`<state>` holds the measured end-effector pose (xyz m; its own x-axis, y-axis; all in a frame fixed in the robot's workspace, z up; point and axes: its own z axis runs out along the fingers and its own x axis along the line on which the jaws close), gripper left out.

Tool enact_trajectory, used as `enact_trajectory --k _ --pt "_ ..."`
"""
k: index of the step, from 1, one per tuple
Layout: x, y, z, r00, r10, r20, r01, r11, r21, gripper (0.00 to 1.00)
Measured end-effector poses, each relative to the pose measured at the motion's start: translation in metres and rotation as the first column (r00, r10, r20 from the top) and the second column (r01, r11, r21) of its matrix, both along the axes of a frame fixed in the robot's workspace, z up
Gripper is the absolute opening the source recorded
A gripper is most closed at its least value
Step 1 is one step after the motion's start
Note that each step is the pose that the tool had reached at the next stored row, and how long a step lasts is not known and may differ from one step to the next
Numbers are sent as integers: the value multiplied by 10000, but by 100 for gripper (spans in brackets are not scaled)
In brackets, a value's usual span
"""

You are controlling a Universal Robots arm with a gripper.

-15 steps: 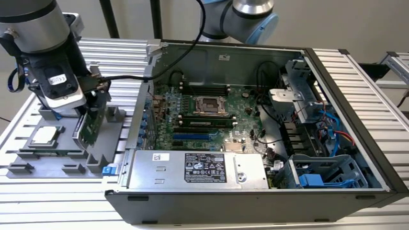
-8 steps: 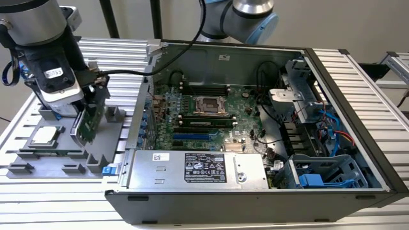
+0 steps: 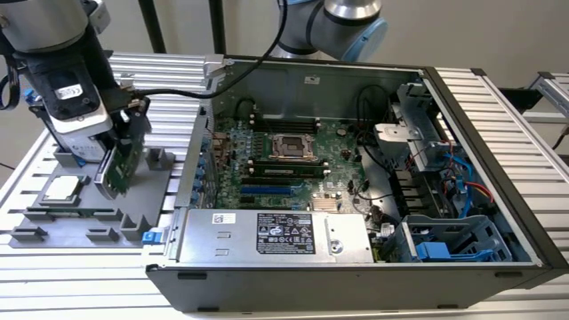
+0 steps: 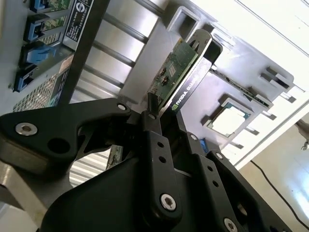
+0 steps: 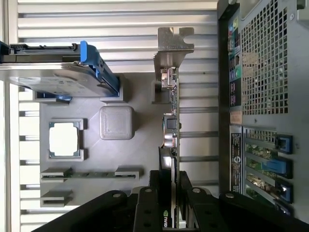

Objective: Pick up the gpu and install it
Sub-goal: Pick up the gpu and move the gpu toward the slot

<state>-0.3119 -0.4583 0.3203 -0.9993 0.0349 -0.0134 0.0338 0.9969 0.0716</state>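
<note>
The gpu (image 3: 118,163) is a green card with a black cooler, standing on edge and slightly tilted over the grey tray (image 3: 89,220) at the exterior view's left, outside the computer case. My gripper (image 3: 124,133) is shut on its upper edge. In the second wrist view the black fingers (image 4: 153,126) clamp the gpu (image 4: 179,72) from both faces. The first wrist view shows the gpu (image 5: 172,121) edge-on, its silver bracket (image 5: 173,46) at the far end and my gripper (image 5: 170,176) closed around the near end. I cannot tell whether its lower edge touches the tray.
The open computer case (image 3: 484,133) lies at the exterior view's right, with its motherboard (image 3: 284,160) and power supply (image 3: 276,233) exposed. On the tray sit a square processor chip (image 5: 64,139), a hard drive with blue rails (image 5: 58,79) and a thin memory stick (image 5: 91,174).
</note>
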Motion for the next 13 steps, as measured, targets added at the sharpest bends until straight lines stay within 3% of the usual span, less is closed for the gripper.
enact_trajectory --k 13 --pt "0 0 167 10000 1 -1 -1 10000 0 0"
